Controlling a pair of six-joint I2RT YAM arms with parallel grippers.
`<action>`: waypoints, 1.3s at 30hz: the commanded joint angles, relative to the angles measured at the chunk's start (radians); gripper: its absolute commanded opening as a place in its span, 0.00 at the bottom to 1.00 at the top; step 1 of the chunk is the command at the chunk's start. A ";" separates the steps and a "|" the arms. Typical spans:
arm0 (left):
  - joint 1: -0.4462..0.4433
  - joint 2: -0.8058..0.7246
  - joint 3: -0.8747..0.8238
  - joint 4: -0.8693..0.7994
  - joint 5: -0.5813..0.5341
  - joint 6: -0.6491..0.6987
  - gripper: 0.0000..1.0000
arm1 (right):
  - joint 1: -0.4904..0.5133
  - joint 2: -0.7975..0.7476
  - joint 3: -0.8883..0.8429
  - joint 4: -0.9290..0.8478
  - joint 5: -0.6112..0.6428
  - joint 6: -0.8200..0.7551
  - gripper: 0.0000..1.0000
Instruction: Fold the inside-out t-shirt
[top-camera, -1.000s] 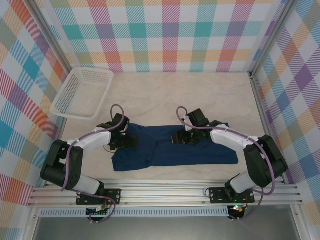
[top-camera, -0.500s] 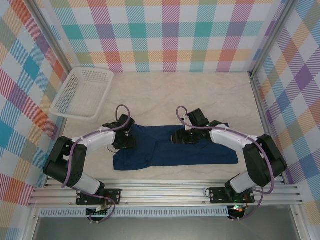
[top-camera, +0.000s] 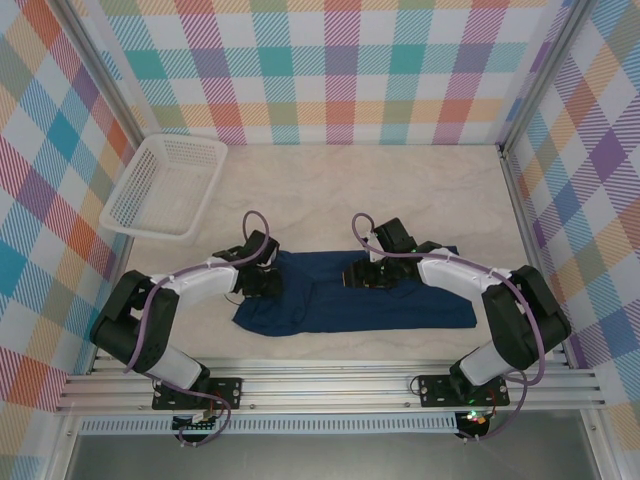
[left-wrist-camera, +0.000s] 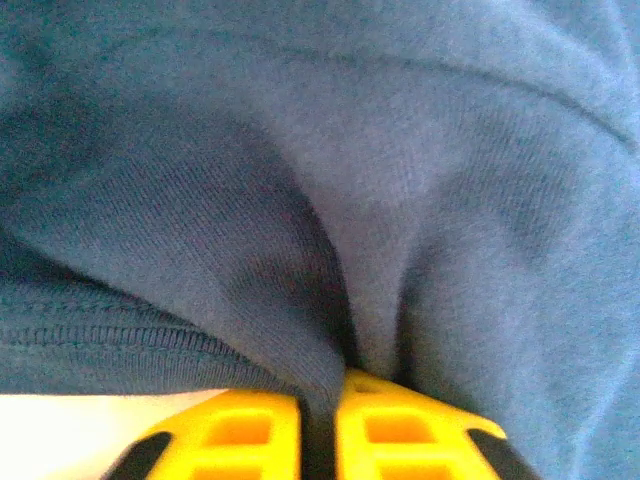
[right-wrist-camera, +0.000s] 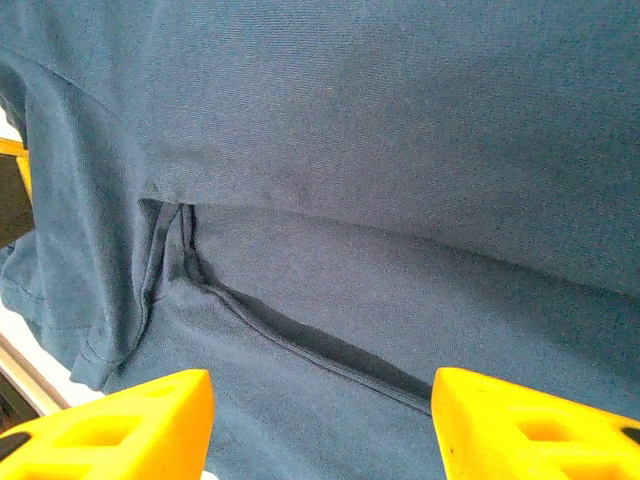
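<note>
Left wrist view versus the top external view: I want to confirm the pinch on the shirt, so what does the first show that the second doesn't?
Left wrist: the left gripper is shut, its yellow fingers pinching a fold of the t-shirt beside a stitched hem. Top external: the whole shirt laid out on the table, the right gripper near its far edge, a white basket at far left. Both: navy fabric at the left arm's end.

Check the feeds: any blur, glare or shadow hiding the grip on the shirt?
Top external: evenly lit, sharp, no glare, though the t-shirt reads as a flat dark patch. Left wrist: soft close-up blur, a shadowed crease where the left gripper is shut on the cloth. Right wrist: sharper, seams clear, the right gripper open over the fabric.
</note>
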 joint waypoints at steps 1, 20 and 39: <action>-0.017 -0.039 -0.037 0.093 0.056 -0.019 0.00 | -0.001 0.013 -0.011 0.005 -0.015 0.001 0.59; 0.303 -0.174 0.219 -0.506 -0.300 0.033 0.00 | -0.117 -0.158 0.071 -0.211 0.119 -0.146 0.60; 0.015 0.006 0.795 -0.945 -0.258 -0.053 0.00 | -0.236 -0.121 0.084 -0.240 0.148 -0.171 0.60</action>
